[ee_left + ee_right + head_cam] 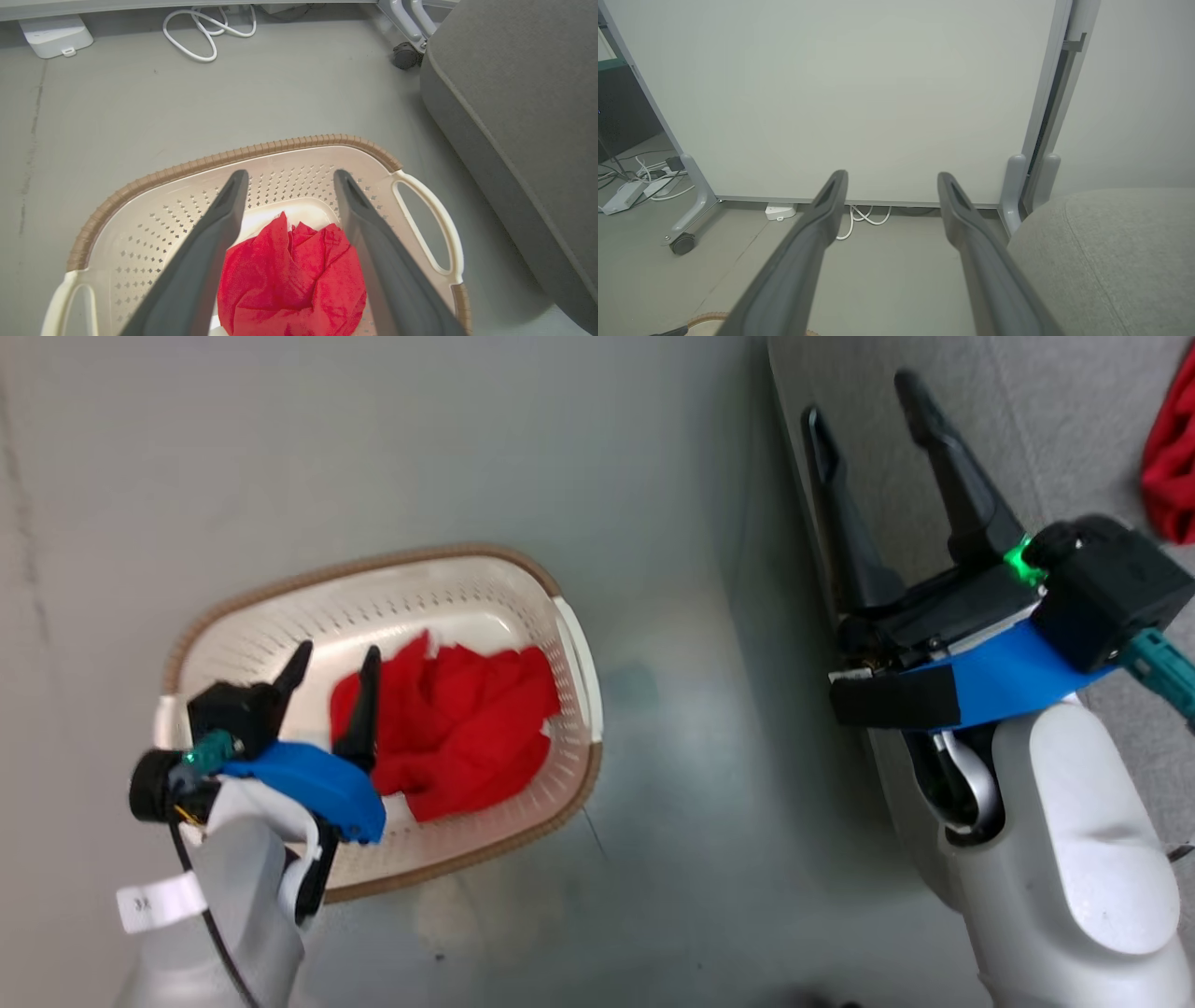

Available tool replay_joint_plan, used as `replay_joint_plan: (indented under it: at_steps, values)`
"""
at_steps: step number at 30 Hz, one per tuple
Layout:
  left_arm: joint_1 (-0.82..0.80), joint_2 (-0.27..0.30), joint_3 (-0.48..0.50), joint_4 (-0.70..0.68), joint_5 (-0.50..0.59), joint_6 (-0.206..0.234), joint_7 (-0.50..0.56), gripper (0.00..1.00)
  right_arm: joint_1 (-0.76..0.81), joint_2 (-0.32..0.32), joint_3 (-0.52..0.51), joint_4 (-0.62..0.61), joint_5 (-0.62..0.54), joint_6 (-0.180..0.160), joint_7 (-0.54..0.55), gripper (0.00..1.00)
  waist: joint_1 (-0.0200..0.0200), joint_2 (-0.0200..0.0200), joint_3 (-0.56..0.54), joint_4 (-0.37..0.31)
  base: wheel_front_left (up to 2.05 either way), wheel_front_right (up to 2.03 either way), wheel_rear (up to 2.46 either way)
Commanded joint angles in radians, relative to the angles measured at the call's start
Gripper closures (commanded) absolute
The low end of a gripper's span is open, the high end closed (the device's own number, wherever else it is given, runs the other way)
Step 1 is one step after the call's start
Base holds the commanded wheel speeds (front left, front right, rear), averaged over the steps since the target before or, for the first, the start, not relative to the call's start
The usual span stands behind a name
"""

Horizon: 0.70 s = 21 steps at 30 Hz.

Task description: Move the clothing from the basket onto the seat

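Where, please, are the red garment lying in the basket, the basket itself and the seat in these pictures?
red garment (289, 280), left wrist view, middle of the crumpled fabric
basket (280, 145), left wrist view, brown far rim
seat (523, 116), left wrist view, grey top surface

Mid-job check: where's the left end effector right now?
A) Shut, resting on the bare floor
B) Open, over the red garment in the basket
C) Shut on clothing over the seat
B: the left end effector stands open over the basket, and the red garment lies loose inside it, ungripped.
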Motion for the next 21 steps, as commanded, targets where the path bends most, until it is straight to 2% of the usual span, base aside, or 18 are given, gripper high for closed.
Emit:
replay_joint_plan:
  at_steps: [1, 4, 10, 16, 21]
  values:
    - [-0.047, 0.014, -0.010, 0.020, -0.006, 0.000, 0.008, 0.00, -0.032, 0.004, 0.004, -0.013, 0.006, 0.000, -0.011, 0.00, -0.0004, 0.0000, 0.177, -0.091, 0.00, 0.00, 0.00]
    - [-0.136, 0.035, -0.049, 0.098, -0.014, 0.000, 0.034, 0.00, -0.067, 0.004, 0.018, -0.036, 0.027, 0.000, -0.034, 0.00, -0.0004, 0.0000, 0.273, -0.115, 0.00, 0.00, 0.00]
    - [-0.243, 0.046, -0.068, 0.226, 0.009, 0.026, 0.087, 0.00, -0.085, 0.004, 0.066, -0.045, 0.048, 0.000, -0.062, 0.00, -0.0004, 0.0000, 0.358, -0.141, 0.00, 0.00, 0.00]
    - [-0.300, 0.030, -0.041, 0.324, -0.024, 0.043, 0.101, 0.00, -0.079, 0.004, 0.099, -0.055, 0.082, 0.000, -0.076, 0.00, -0.0004, 0.0000, 0.378, -0.146, 0.00, 0.00, 0.00]
    - [-0.326, 0.023, -0.033, 0.399, -0.035, 0.086, 0.096, 0.00, -0.057, 0.004, 0.104, -0.072, 0.072, 0.000, -0.067, 0.00, -0.0004, 0.0000, 0.379, -0.144, 0.00, 0.00, 0.00]
